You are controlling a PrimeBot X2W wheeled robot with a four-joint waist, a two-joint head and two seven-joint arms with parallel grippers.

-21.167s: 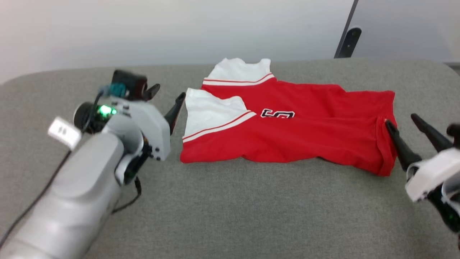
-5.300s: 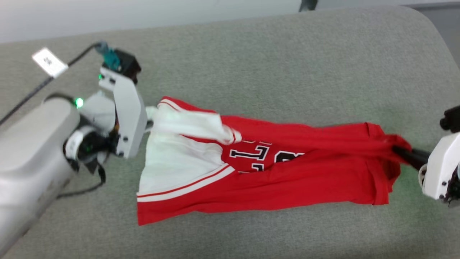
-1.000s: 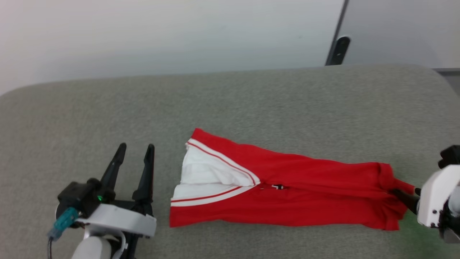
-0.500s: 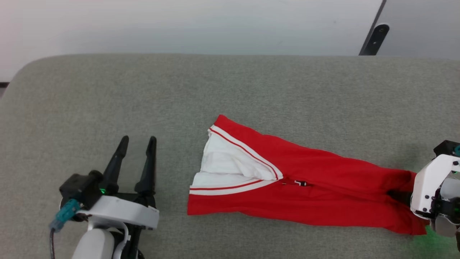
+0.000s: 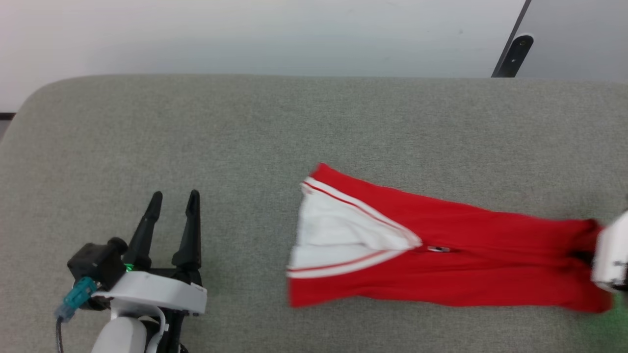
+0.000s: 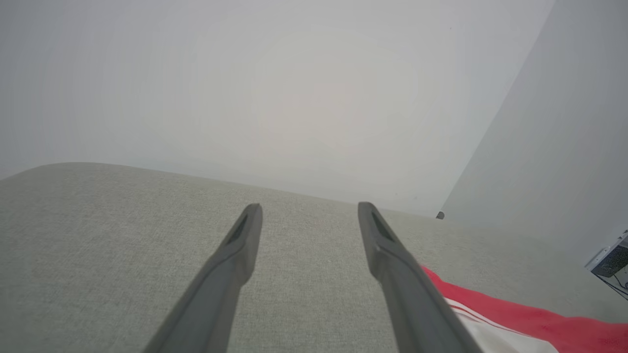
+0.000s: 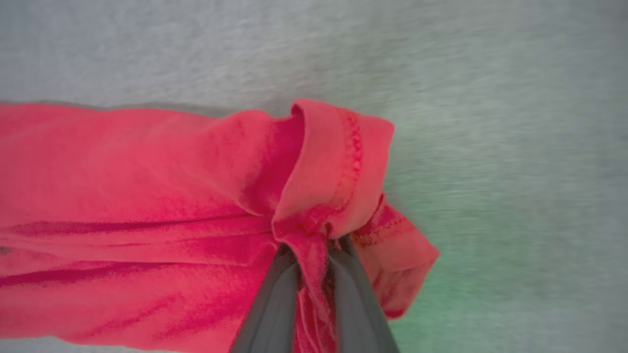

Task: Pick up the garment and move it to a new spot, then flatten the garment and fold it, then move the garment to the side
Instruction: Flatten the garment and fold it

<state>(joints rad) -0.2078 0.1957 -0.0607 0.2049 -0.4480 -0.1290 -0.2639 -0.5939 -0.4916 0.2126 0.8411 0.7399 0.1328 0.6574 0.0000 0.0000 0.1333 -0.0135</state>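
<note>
The garment [image 5: 441, 264] lies folded lengthwise into a long red strip on the grey padded surface [image 5: 245, 137], its white sleeve with striped trim [image 5: 338, 235] at the left end. My right gripper [image 7: 314, 245] is shut on the bunched red hem [image 7: 338, 171] at the garment's right end. In the head view its white body [image 5: 608, 257] sits at the right edge, with its fingers buried in the fabric. My left gripper [image 5: 172, 201] stands open and holds nothing, well left of the sleeve. The left wrist view shows its fingers [image 6: 235, 255] apart, with the garment [image 6: 515, 318] at the lower right.
A pale wall [image 5: 245, 34] runs behind the padded surface. A dark post [image 5: 512, 54] leans at the back right. The surface's rounded left corner [image 5: 29, 103] is well beyond my left arm. Bare grey cloth stretches between my left gripper and the garment.
The right gripper's fingers have closed on the hem and it has moved right, dragging the garment to the right. The left gripper has dropped slightly and stays open.
</note>
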